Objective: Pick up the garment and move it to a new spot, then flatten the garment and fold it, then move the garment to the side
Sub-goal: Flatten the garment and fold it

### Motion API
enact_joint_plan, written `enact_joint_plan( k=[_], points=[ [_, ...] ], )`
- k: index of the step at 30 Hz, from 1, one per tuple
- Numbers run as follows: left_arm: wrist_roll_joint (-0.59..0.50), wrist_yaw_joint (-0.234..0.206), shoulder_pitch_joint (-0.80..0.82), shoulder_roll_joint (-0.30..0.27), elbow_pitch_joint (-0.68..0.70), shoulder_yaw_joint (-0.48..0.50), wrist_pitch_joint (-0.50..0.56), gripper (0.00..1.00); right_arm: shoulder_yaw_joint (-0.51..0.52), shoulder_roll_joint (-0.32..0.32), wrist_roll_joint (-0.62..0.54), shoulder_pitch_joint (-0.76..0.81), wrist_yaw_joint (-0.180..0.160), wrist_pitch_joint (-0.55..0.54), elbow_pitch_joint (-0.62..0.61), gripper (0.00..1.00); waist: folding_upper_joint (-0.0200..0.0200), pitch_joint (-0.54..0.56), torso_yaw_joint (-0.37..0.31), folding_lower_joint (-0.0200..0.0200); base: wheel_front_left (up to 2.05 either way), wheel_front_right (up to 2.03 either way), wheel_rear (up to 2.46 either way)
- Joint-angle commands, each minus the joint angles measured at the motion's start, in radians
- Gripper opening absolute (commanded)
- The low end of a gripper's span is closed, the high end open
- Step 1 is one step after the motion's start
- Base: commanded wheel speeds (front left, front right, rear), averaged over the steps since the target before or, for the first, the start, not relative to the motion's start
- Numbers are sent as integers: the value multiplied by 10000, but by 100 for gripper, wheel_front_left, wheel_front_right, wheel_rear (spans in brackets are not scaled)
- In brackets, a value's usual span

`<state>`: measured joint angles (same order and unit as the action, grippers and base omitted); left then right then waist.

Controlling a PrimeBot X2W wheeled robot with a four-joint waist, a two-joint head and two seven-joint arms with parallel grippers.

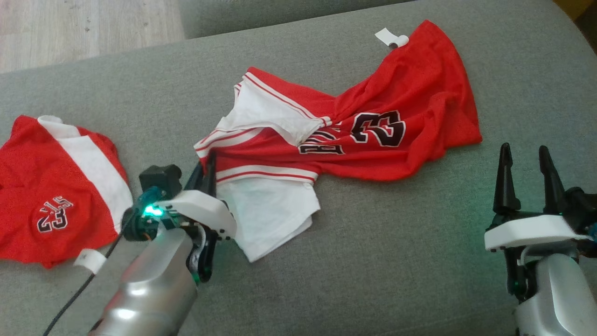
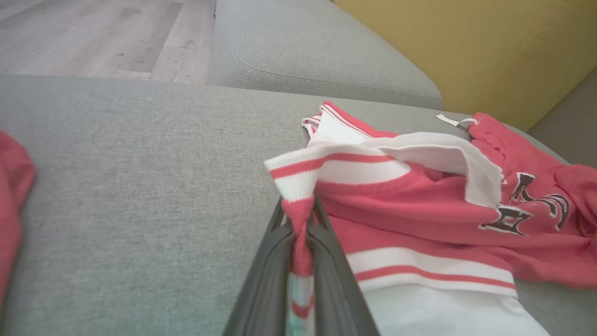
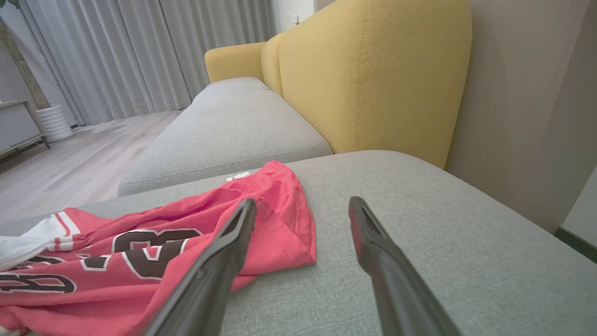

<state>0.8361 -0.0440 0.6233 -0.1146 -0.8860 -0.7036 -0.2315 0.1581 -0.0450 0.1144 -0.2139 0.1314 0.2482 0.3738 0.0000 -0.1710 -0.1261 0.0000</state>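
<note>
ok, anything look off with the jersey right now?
Yes. The jersey is twisted at its middle and bunched, not flat, with a white part spilling out near the left gripper, which pinches its striped trim. The right gripper is open, clear of the cloth.

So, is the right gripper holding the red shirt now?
No, the right gripper is open, its two fingers wide apart and clamping nothing, above the grey cushion beside the shirt.

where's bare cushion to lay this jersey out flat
Biggest bare patch: the cushion on the near side of the jersey, between the left pincer and right pincer. Another strip lies behind the shorts, towards the floor. Crowded: the gap between shorts and jersey, taken by the left pincer gripping the jersey.
</note>
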Motion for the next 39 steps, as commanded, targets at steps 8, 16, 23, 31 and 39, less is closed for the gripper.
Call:
enact_joint_plan(
  k=[8,16,23,31,39],
  points=[
    [-415,-226,807,-303,-493,269,-240,100,-397,-53,-116,-221,-7,135,-131,100,0,-31,13,0,0,0,0],
    [-1144,-635,538,-447,333,633,-297,100,-288,-53,-181,-203,-7,135,-213,100,0,93,209,0,0,0,0],
    [-2450,-1009,-1281,-714,3159,1650,-300,100,-169,-53,-146,76,-7,135,-441,100,0,537,787,0,0,0,0],
    [-3227,-1070,-3625,-503,5178,1718,-301,100,-68,-53,13,631,-7,135,-588,100,0,1194,1498,0,0,0,0],
    [-3573,-997,-4621,-148,5553,1674,-302,100,-405,-53,28,768,-7,135,-579,100,0,1451,1665,0,0,0,0]
  ],
)
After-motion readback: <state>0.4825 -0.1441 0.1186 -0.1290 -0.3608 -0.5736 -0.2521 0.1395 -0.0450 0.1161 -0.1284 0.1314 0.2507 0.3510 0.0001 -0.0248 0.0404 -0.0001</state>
